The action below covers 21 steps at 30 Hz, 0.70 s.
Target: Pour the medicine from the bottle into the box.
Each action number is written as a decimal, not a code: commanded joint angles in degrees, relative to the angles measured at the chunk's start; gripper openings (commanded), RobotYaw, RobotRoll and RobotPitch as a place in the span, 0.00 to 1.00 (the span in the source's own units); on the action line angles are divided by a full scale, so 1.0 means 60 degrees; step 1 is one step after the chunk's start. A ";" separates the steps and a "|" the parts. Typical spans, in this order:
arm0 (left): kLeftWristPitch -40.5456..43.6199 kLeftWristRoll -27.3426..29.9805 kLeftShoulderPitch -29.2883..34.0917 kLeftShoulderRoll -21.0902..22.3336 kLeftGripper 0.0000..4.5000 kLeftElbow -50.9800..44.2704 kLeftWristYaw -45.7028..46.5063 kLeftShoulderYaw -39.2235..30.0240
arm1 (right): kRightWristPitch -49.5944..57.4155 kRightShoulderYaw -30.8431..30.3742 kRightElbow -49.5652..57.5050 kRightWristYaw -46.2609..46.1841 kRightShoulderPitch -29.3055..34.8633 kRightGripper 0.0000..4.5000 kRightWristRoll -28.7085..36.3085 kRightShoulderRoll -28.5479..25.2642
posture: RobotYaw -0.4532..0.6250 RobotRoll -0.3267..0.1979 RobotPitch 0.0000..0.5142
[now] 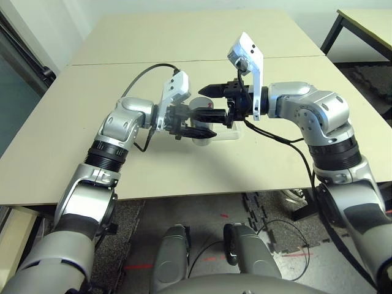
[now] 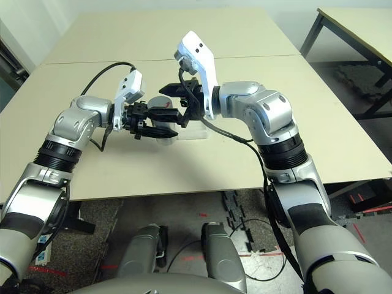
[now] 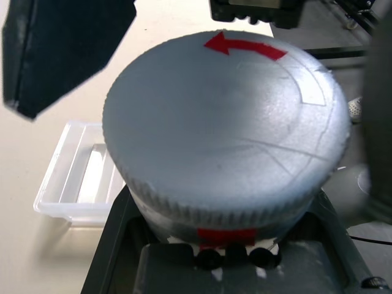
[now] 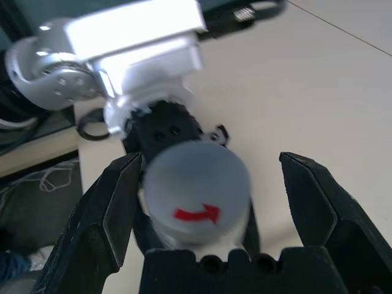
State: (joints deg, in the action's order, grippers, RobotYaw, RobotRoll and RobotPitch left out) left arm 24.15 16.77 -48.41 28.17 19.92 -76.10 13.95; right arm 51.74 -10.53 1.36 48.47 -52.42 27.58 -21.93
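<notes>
My left pincer (image 3: 226, 269) is pinching the small grey cylindrical bottle (image 3: 223, 128) to the left of the clear plastic box (image 3: 79, 177); my right pincer (image 4: 205, 202) is spreading around its cap.

No readable text, brand, or number anywhere. Only sign: red curved arrow printed on grey cap top of bottle (image 3: 226, 128), near cap rim at 12 o'clock in left wrist view, arrowhead pointing toward 9 o'clock. Same arrow seen in right wrist view on cap face at 6 o'clock, head toward 3 o'clock. Red stripe on bottle side below cap, no lettering on it.
</notes>
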 commanded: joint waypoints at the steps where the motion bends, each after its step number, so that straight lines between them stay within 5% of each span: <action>1: 0.0130 0.0002 0.0071 0.0125 0.57 -0.0282 0.0014 -0.0148 | -0.0146 0.0037 -0.0175 0.0072 0.0229 1.00 -0.0131 -0.0204 | 0.40 0.62 0.19; 21: 0.0515 0.0089 0.0601 0.0458 0.57 -0.0847 0.0259 -0.0459 | -0.0220 0.1238 -0.0487 -0.0045 0.0770 1.00 0.0139 -0.1201 | 0.41 0.62 0.19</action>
State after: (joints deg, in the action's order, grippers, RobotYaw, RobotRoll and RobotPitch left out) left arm 26.85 16.90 -45.51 30.45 16.06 -74.54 11.70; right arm 50.25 -3.71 -1.67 48.21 -48.31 28.10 -28.70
